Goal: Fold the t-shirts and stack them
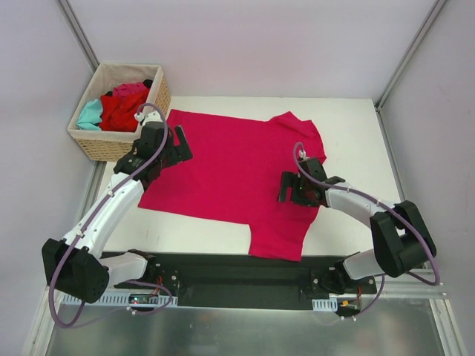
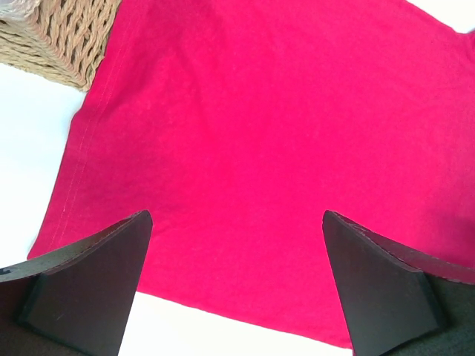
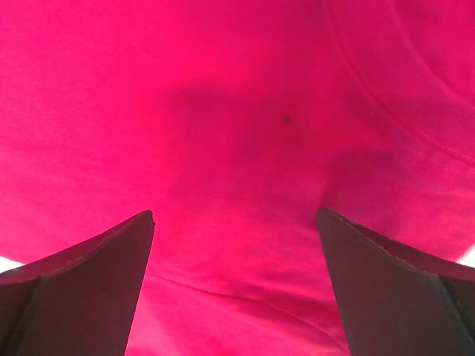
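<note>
A magenta-pink t-shirt [image 1: 234, 174] lies spread flat on the white table [image 1: 349, 126], with a sleeve [image 1: 278, 237] reaching toward the near edge. My left gripper [image 1: 177, 152] hovers open over the shirt's left hem. In the left wrist view the left gripper [image 2: 237, 215] has only flat cloth [image 2: 260, 133] between its fingers. My right gripper [image 1: 284, 187] stands open low over the shirt's right part. In the right wrist view the right gripper [image 3: 235, 215] casts a shadow on the cloth [image 3: 223, 96] and grips nothing. More t-shirts, red [image 1: 119, 111], teal [image 1: 90, 113] and pink [image 1: 130, 90], lie bunched in the basket.
The tan wicker basket [image 1: 111, 144] stands at the table's far left corner, its corner close to the shirt's hem [image 2: 67, 37]. Metal frame posts [image 1: 404, 63] and pale walls enclose the table. A black base rail [image 1: 237, 278] runs along the near edge.
</note>
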You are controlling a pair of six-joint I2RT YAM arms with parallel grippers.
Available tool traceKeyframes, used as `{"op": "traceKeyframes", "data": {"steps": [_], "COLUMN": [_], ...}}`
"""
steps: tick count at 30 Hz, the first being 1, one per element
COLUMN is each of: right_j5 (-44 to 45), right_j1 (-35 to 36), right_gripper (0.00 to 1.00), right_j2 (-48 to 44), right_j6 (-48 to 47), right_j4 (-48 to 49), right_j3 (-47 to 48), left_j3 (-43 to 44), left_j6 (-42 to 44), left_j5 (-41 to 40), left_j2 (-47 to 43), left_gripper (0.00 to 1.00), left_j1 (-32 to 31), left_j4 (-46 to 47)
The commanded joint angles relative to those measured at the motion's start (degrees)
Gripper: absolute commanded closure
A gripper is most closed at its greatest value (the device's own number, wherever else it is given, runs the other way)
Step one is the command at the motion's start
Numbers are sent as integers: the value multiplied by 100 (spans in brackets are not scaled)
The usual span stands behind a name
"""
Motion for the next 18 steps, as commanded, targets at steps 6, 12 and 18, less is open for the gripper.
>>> {"op": "traceKeyframes", "data": {"steps": [6, 12, 18], "right_j5": [531, 796, 699], "right_j1": [-37, -546, -1198], "right_gripper": [4, 4, 4], "right_j2": [102, -434, -461], "right_j6": [485, 547, 651], "right_j4": [9, -527, -765], "right_j3": [-379, -510, -546], "left_j3": [0, 79, 97], "left_j6": [-115, -80, -88], "left_j5": [-224, -242, -294], "left_j2": [10, 134, 230], "left_gripper": [1, 1, 1], "left_j1": [13, 13, 22], "left_j4": [-20, -46, -90]}}
